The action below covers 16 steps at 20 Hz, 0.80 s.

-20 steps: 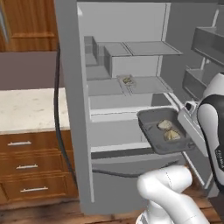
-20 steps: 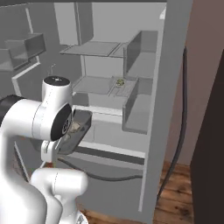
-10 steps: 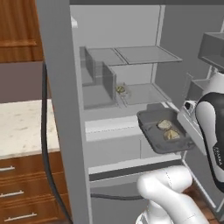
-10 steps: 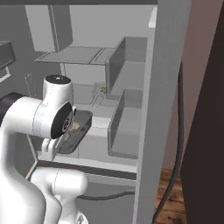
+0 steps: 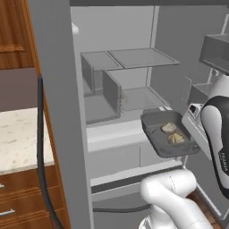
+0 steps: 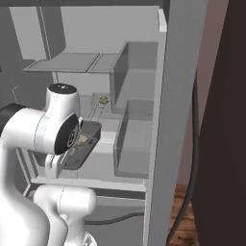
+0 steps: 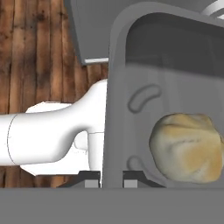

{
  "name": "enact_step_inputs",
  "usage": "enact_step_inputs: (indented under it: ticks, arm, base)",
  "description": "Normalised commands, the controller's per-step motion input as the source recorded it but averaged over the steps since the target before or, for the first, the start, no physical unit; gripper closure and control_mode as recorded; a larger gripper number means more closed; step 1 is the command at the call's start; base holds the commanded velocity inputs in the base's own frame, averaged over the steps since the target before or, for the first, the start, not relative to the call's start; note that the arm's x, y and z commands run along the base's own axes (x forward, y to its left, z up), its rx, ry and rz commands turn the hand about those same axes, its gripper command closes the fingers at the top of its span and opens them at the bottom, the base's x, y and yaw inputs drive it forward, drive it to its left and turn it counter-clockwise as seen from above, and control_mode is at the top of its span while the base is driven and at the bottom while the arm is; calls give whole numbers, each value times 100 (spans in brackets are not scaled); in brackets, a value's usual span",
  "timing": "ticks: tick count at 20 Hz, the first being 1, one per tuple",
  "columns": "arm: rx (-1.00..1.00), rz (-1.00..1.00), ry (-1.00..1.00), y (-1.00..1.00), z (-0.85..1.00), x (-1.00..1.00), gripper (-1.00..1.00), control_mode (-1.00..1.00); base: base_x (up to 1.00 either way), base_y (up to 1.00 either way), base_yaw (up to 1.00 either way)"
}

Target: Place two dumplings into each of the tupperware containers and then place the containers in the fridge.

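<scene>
A shallow dark grey tupperware container (image 5: 166, 137) with a raised rim and rounded corners hangs level in the air before the open fridge (image 5: 134, 112), just outside its lower glass shelf. Two pale beige dumplings (image 5: 173, 133), lumpy and faintly browned, lie side by side inside it. The gripper (image 7: 111, 178) has its jaws clenched on the container's rim, as the hand view shows. A second small item (image 6: 102, 101) sits farther back on a fridge shelf, too small to identify. Marble counter (image 5: 18, 138) lies left.
</scene>
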Motion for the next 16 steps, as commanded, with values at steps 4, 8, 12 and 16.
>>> enact_step_inputs:
  ticks: [4,8,12,16]
  arm:
    - [0,0,0,0,0,0,100,100]
    - [0,0,0,0,0,0,100,100]
    - [0,0,0,0,0,0,100,100]
    - [0,0,0,0,0,0,100,-100]
  base:
    - [53,23,-1]
    - [51,19,0]
    - [46,19,0]
    - [3,0,0]
